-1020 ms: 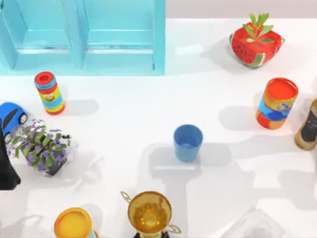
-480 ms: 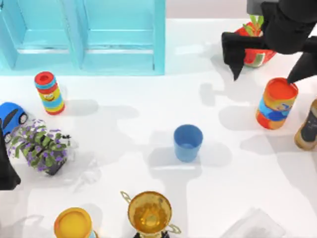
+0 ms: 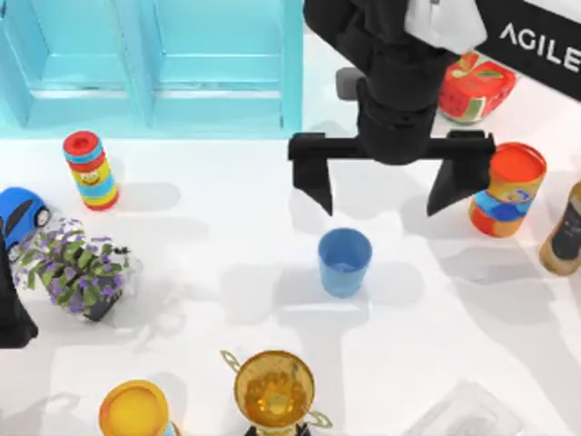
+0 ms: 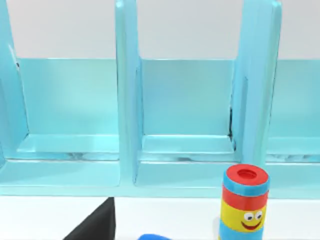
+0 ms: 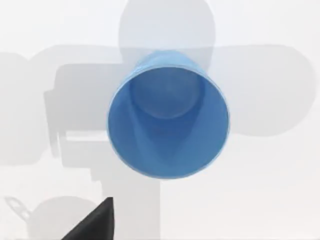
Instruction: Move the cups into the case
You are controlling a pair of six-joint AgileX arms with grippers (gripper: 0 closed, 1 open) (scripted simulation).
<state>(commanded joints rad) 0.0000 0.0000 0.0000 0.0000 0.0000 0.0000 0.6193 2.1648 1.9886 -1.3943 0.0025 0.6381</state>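
Note:
The blue cup [image 3: 345, 262] stands upright in the middle of the table, and the right wrist view looks straight down into it [image 5: 167, 115]. My right gripper [image 3: 386, 182] hangs open above the table just behind the cup, jaws spread wide and holding nothing. A brown bottle [image 3: 565, 232] with a dark label stands at the table's right edge, partly cut off. The turquoise case [image 3: 154, 64] fills the back left, and its compartments [image 4: 180, 105] face the left wrist camera. My left arm [image 3: 9, 309] is parked at the left edge.
An orange-and-blue can [image 3: 507, 189] stands beside the right finger. A red watermelon pot [image 3: 472, 86] is at the back right. At the left are a striped toy stack [image 3: 89, 170], a blue car [image 3: 20, 216] and a purple plant [image 3: 77, 268]. A gold trophy [image 3: 272, 391] and an orange can [image 3: 134, 409] stand in front.
My right arm has swept in from the back right to above the table's middle, and its open gripper now hangs just behind the blue cup. The cup and the left arm have not moved.

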